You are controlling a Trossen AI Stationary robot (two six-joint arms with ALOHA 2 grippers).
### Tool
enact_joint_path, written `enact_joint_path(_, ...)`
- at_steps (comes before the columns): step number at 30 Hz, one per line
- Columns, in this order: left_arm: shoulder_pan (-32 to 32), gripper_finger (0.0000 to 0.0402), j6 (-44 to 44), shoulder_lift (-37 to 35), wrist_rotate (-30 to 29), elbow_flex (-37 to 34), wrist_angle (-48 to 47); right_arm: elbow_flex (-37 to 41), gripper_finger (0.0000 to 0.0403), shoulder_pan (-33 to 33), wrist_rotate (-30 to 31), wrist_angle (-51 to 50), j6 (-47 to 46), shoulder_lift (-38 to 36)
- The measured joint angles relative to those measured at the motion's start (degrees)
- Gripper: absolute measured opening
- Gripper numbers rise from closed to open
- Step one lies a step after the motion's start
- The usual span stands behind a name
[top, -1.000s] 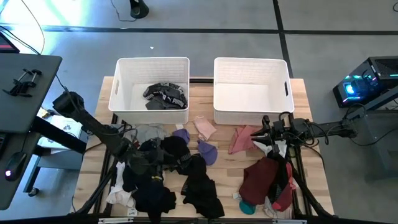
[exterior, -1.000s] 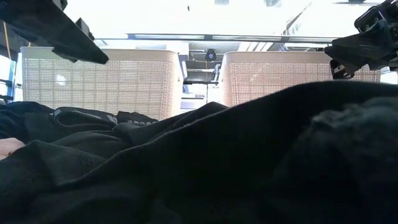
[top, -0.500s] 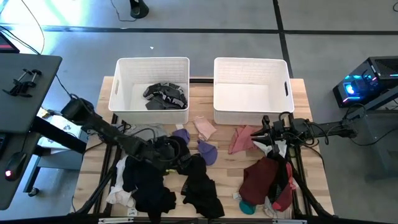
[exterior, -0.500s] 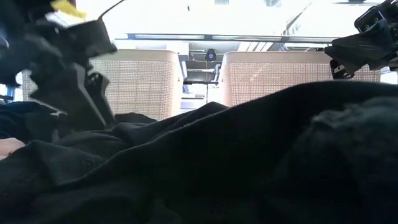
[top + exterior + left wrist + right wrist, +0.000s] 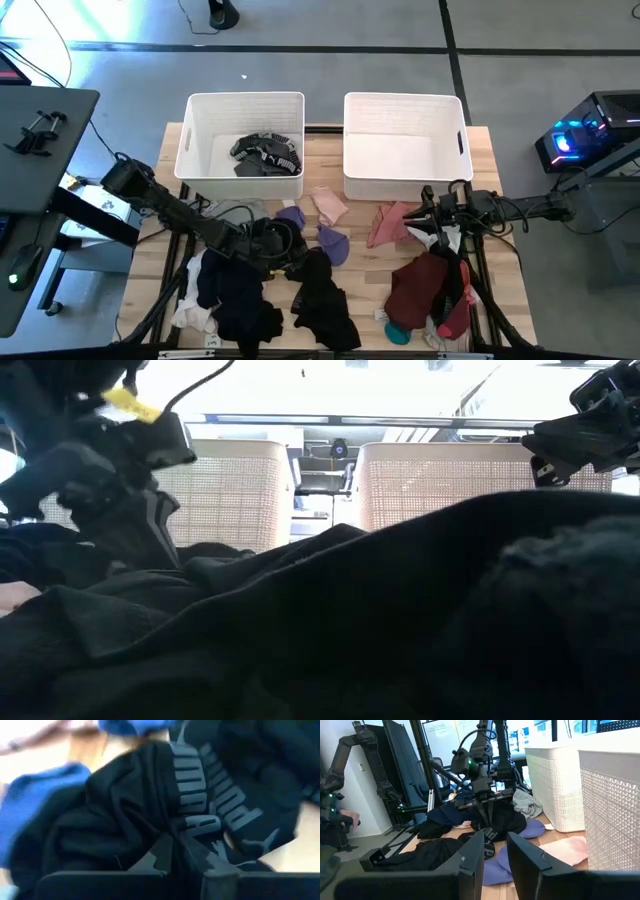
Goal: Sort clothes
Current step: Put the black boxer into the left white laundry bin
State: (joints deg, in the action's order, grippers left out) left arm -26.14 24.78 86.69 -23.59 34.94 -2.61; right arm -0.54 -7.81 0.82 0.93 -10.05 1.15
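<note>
- Done so far, as I read it: the left bin [image 5: 190, 140] holds a small bundle of dark pieces [image 5: 265, 155], black and grey with white lettering. The right bin [image 5: 404, 104] has nothing in it that I can see.
- Left to do: nearly everything. Most of the clothes lie loose on the table [image 5: 490, 150] in front of the bins.
- On my left side sits the black pile [image 5: 250, 300], with a grey piece [image 5: 238, 212] just behind it and lavender pieces [image 5: 330, 243] between the pile and the bins.
- A pale pink piece [image 5: 328, 205] and a deeper pink one [image 5: 388, 224] lie near the middle, just in front of the bins.
- On the right is a maroon heap [image 5: 420, 285] with a bit of teal [image 5: 397, 332] at its front edge.
- My left gripper [image 5: 268, 243] is down on the back edge of the black pile. Its wrist view shows a black garment with grey lettering [image 5: 210, 800] bunched right at the fingers, which look closed on it, though that view is too tight for me to be certain the fabric is truly pinched.
- My right gripper [image 5: 437, 222] waits above the table between the deeper pink piece and the maroon heap, fingers [image 5: 472, 855] a little apart and holding nothing.
</note>
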Motion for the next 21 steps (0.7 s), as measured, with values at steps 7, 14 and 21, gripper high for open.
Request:
enact_joint_path(7, -1.8, 0.0003, -7.7, -8.0, -6.0, 4.7, -0.9, 0.0, 0.0073, 0.0, 0.0, 0.0, 0.0, 0.0)
enact_joint_path(14, -1.5, 0.0001, -19.7, -13.9, -12.1, 8.0, 3.6, 0.0, 0.0073, 0.0, 0.0, 0.0, 0.0, 0.0)
enact_joint_path(21, 0.2, 0.0001, -31.4, -16.3, -13.0, 14.5, 7.0, 0.0, 0.0073, 0.0, 0.0, 0.0, 0.0, 0.0)
